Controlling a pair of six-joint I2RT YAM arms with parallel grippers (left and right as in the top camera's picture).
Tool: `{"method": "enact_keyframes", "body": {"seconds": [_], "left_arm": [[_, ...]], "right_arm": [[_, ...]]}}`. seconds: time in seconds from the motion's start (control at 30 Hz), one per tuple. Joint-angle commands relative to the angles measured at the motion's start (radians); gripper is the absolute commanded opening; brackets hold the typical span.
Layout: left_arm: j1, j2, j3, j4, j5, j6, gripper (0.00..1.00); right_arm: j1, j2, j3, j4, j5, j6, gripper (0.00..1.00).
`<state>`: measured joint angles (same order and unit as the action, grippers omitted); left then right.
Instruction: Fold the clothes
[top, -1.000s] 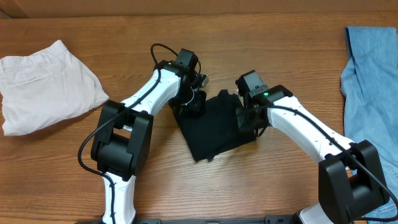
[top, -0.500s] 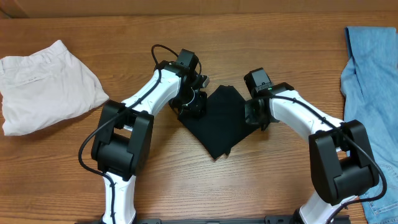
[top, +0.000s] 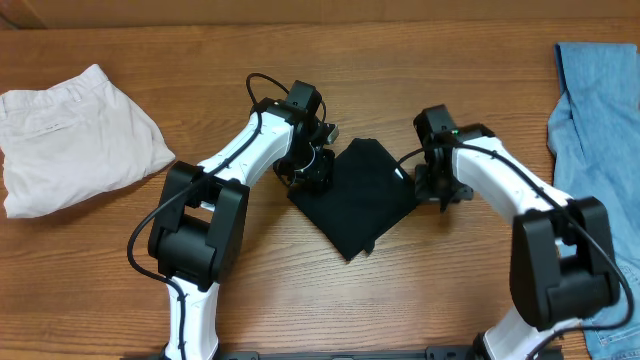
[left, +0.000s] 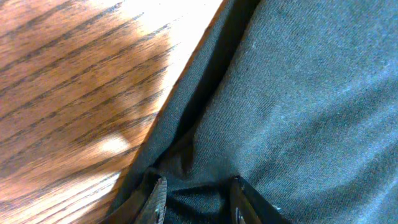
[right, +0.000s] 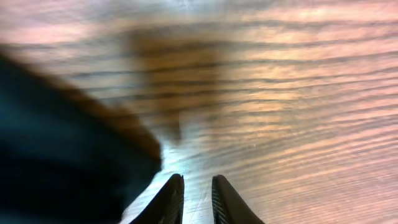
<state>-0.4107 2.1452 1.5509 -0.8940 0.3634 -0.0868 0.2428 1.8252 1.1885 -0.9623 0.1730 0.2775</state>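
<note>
Black shirt (top: 355, 200): matte knit, folded into a compact diamond. It lies flat mid-table, between the two arms. Table (top: 330, 60) is wood, warm brown with bold dark grain. Close up, the shirt shows a fine even weave, soft stacked layers at its border and one raised crease.

Left gripper (top: 312, 172) sits at the shirt's left edge. In its wrist view the fingers (left: 155, 198) are drawn partly in, with black cloth lying ungripped below and between them. Only the fingertips show, cut by the frame's bottom.

Right gripper (top: 442, 190) hangs just off the shirt's right corner, over bare wood. Its jaws stand slightly apart with a narrow gap and nothing in it. That wrist view is blurred; the shirt reads only as a dark mass at left.

Sleeves and collar cannot be made out.

White trousers (top: 75, 140) are rumpled woven cloth with a pocket seam, far left, well apart from the shirt. Light blue jeans (top: 595, 150) are denim, at the right edge and cut off by the frame.
</note>
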Motion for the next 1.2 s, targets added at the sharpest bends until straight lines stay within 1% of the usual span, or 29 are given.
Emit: {"method": "enact_keyframes", "body": {"seconds": [0.0,0.1,0.2,0.33,0.53,0.77,0.9,1.1,1.17], "left_arm": [[0.004,0.038,-0.013,-0.011,-0.031,-0.018,0.38],[0.004,0.038,-0.013,-0.011,-0.035,-0.018,0.38],[0.004,0.038,-0.013,-0.011,-0.041,-0.018,0.38],[0.004,0.038,-0.013,-0.011,-0.042,-0.018,0.38],[0.004,0.038,-0.013,-0.01,-0.041,-0.018,0.38],[0.004,0.038,-0.013,-0.011,-0.041,-0.018,0.38],[0.004,0.038,-0.013,-0.018,-0.041,-0.018,0.38],[0.004,0.038,-0.013,-0.034,-0.042,-0.018,0.38],[0.004,0.038,-0.013,-0.045,-0.061,-0.018,0.38]], "right_arm": [[0.004,-0.12,0.053,-0.016,-0.128,0.009,0.18],[0.014,-0.175,0.053,-0.023,-0.396,-0.091,0.16],[0.038,-0.19,0.052,-0.049,-0.613,-0.151,0.16],[0.079,-0.19,0.008,-0.035,-0.722,-0.156,0.16],[0.126,-0.188,-0.099,0.072,-0.784,-0.154,0.16],[0.135,-0.169,-0.233,0.201,-0.779,-0.151,0.19],[0.135,-0.118,-0.274,0.232,-0.733,-0.151,0.19],[0.121,-0.029,-0.278,0.233,-0.698,-0.151,0.2],[0.106,-0.027,-0.279,0.223,-0.64,-0.137,0.2]]}}
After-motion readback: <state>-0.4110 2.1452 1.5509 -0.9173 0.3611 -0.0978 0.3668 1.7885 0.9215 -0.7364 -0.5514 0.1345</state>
